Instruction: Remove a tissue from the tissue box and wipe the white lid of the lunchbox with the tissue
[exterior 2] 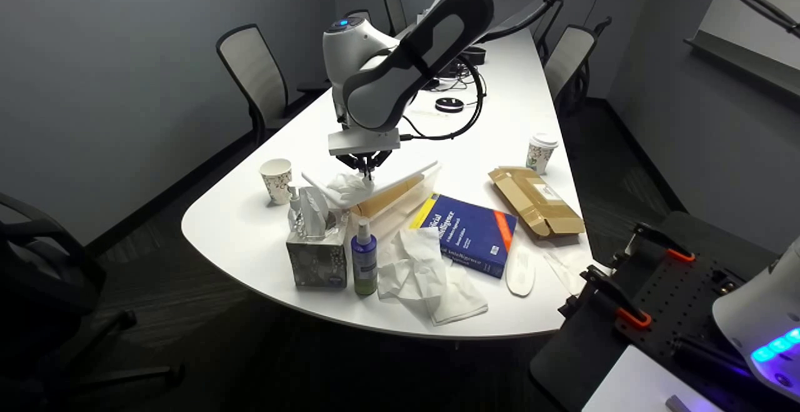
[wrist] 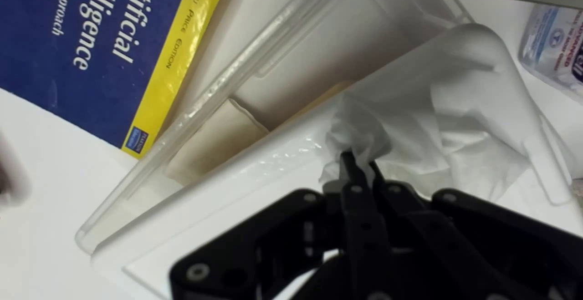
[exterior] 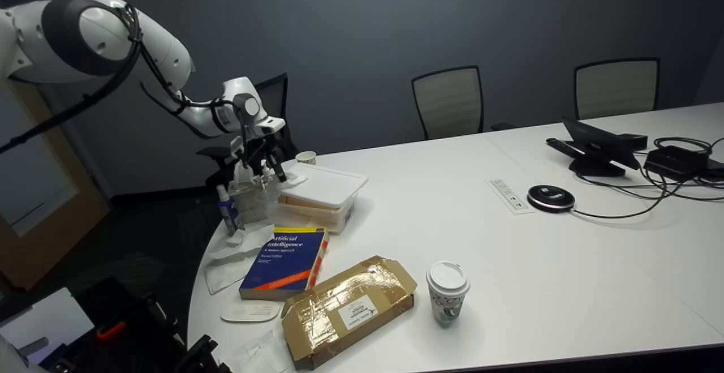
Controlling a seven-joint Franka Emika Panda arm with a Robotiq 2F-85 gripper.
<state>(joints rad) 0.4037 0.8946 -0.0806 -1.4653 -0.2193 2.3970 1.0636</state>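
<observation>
My gripper is shut on a crumpled white tissue, pinched between the fingertips. The tissue rests on the white lid near one corner and drapes over it. In an exterior view the gripper points down at the tissue on the lid. The lid lies askew and tilted on the clear lunchbox, whose inside partly shows. The patterned tissue box stands beside the lunchbox with another tissue sticking out of its top.
A blue spray bottle and a clear pump bottle stand by the tissue box. A paper cup stands behind. A blue book, loose tissues, a cardboard box and a lidded cup lie along the table.
</observation>
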